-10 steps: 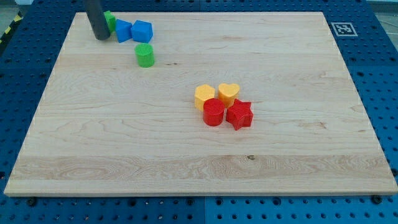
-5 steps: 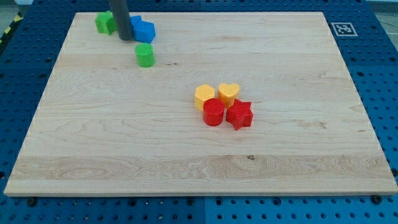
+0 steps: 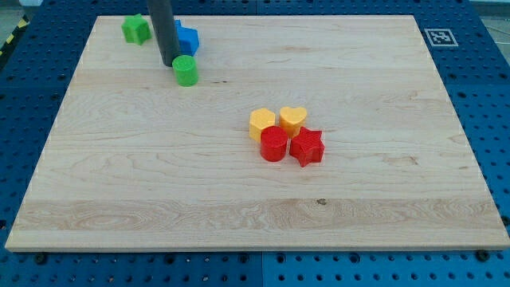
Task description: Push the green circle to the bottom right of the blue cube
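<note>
Well, in the camera view there are no jaws to read, only a rod; its tip (image 3: 170,63) rests just at the green circle's (image 3: 186,71) left edge. The green circle lies just below the blue cube (image 3: 186,39) on the desk (image 3: 358,199), so a short rightward nudge seems left.

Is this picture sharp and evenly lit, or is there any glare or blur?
Camera view: even, soft light, no glare on the wooden board; the red star and green circle look crisp with faint shadows; my tip is slightly soft-edged.
</note>
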Tool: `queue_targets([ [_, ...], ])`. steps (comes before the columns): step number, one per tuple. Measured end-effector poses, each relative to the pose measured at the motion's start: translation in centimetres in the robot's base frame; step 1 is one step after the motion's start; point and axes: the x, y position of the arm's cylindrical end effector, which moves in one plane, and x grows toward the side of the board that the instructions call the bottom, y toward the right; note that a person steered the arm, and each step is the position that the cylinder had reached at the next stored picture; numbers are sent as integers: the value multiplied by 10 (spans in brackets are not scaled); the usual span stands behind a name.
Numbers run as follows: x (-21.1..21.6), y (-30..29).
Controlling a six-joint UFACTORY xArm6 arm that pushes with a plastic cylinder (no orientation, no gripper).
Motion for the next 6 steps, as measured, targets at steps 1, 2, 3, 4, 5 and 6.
queue_targets([
  [1, 0, 1],
  [2, 23, 2],
  [3, 31, 2],
  [4, 43, 22],
  [5, 45, 23],
  [6, 65, 22],
])
